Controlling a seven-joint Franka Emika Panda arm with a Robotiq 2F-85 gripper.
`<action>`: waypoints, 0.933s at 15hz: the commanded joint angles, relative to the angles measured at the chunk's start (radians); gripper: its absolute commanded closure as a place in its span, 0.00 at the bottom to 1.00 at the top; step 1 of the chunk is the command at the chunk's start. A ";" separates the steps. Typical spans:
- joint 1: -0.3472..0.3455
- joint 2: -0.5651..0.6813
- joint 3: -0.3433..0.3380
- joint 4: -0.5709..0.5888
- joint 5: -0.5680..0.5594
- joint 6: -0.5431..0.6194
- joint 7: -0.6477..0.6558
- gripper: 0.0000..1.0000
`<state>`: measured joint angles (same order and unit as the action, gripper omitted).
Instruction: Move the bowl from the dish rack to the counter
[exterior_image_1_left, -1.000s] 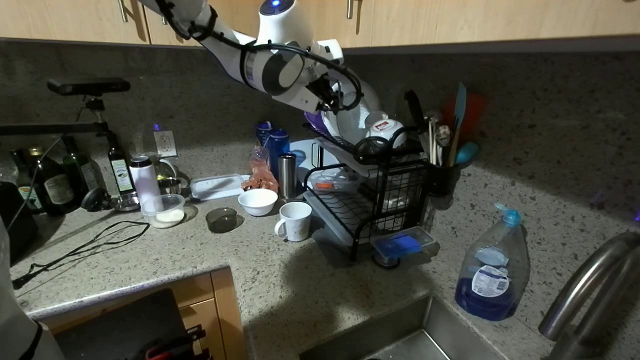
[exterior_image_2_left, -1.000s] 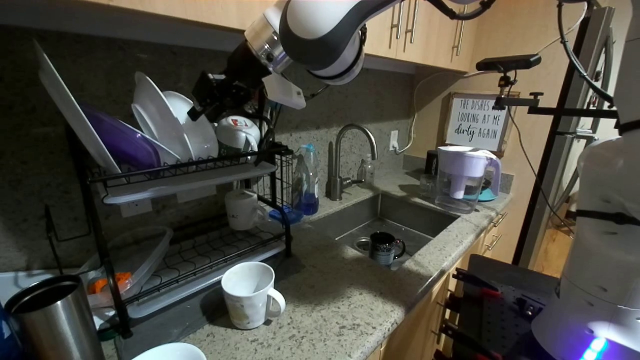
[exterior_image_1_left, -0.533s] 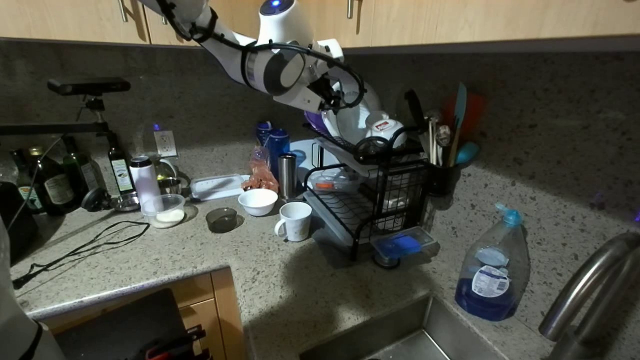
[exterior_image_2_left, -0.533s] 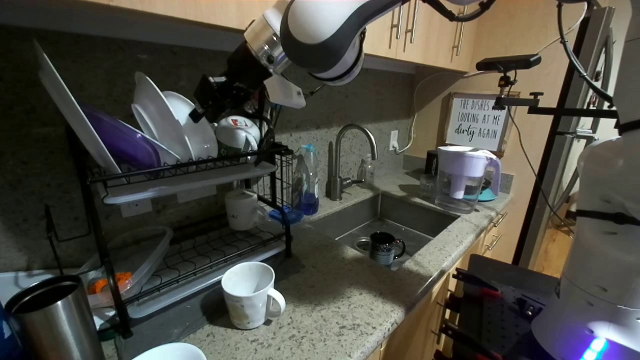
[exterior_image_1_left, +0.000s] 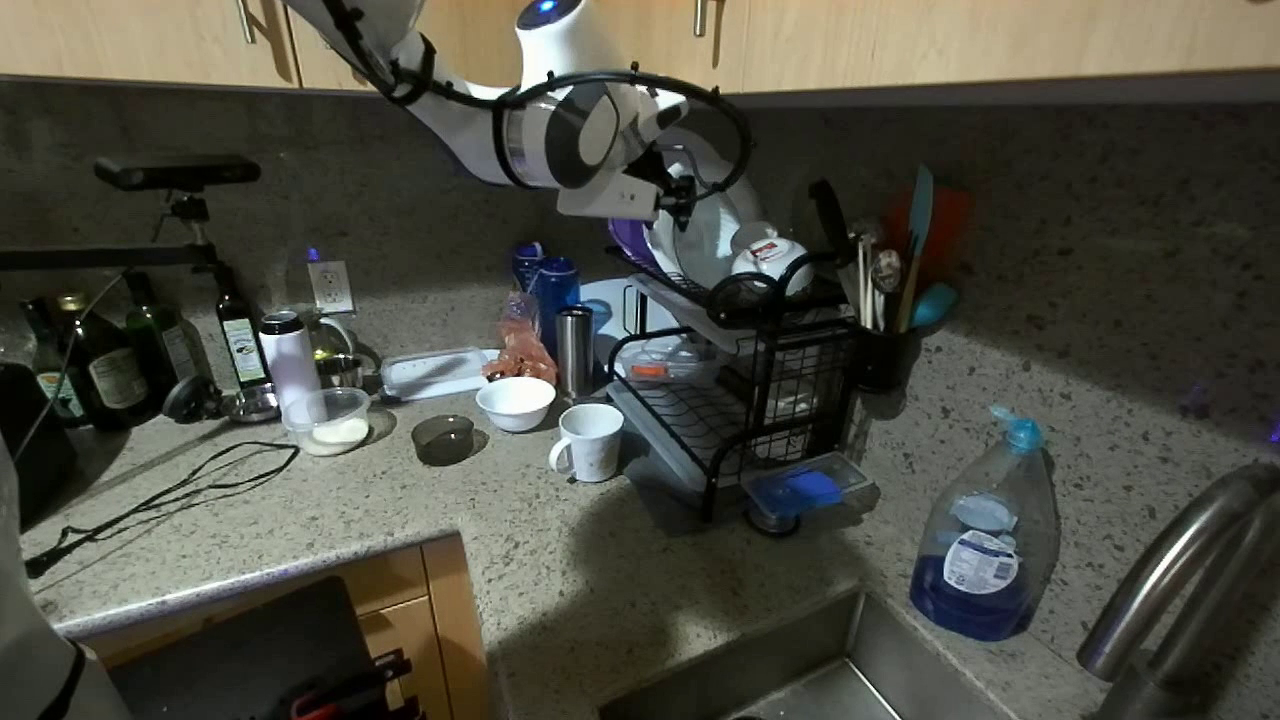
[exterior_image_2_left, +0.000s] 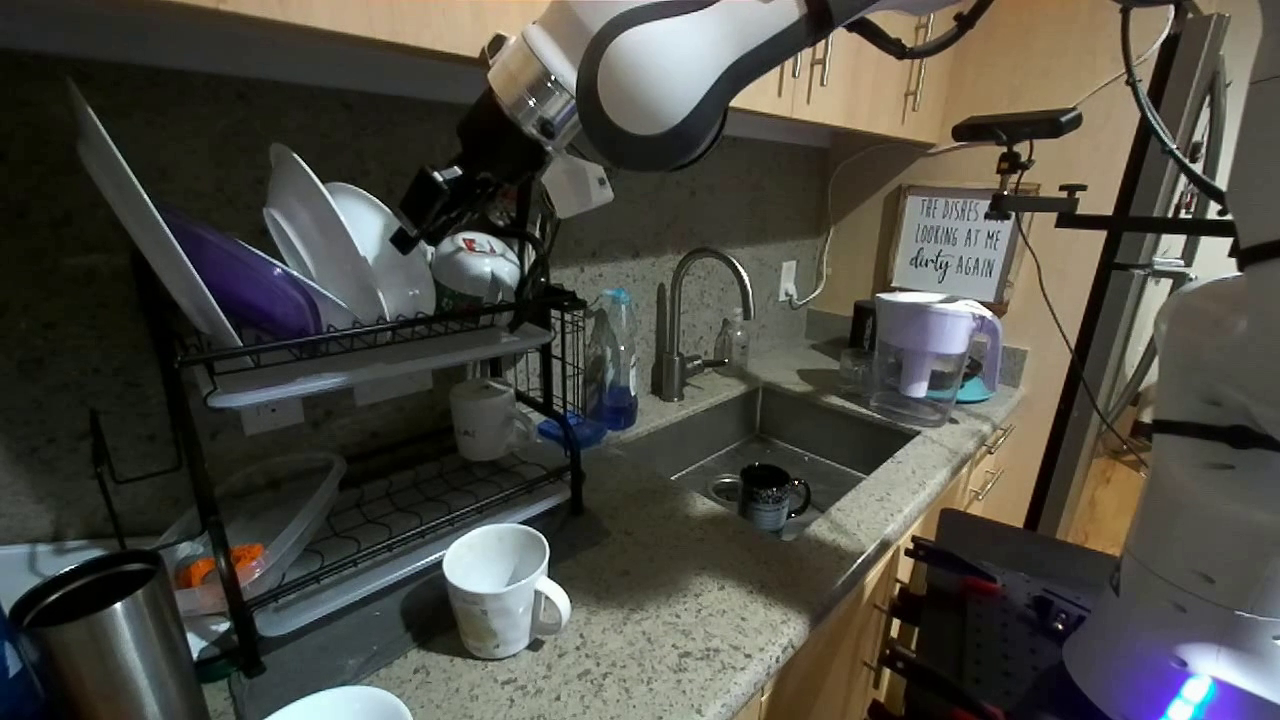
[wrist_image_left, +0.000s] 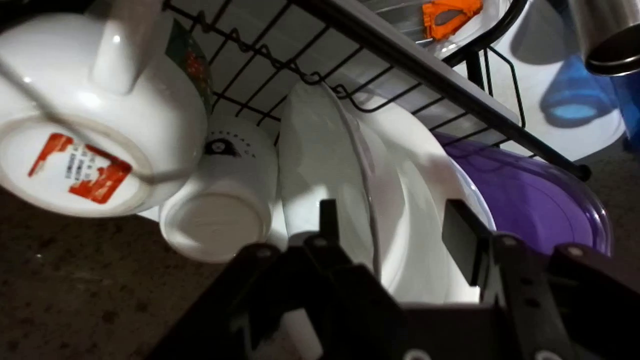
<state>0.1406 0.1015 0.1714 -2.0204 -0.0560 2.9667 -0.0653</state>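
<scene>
The white bowl stands tilted on edge on the top tier of the black dish rack, among other white dishes. It also shows in the wrist view, beside the upturned mugs. My gripper is open and empty just above the bowl, pointing down at it. In the wrist view, the fingers of my gripper lie on either side of the bowl's rim, with another white dish also partly between them. Contact cannot be seen. The speckled counter lies below, in front of the rack.
Upturned white mugs stand close on one side of the bowl, a purple container on the other. A white mug and small white bowl stand on the counter. The sink and soap bottle are nearby.
My arm and gripper have shifted slightly to the right, and the wrist has tilted a little. The dishes in the rack have not moved.
</scene>
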 joint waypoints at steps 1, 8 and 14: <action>0.006 0.047 -0.016 0.071 -0.035 -0.047 -0.003 0.45; 0.014 0.070 -0.013 0.075 -0.027 -0.042 -0.003 0.94; 0.030 0.031 -0.059 0.041 -0.143 0.000 0.078 0.93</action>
<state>0.1580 0.1466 0.1474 -2.0013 -0.1511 2.9737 -0.0501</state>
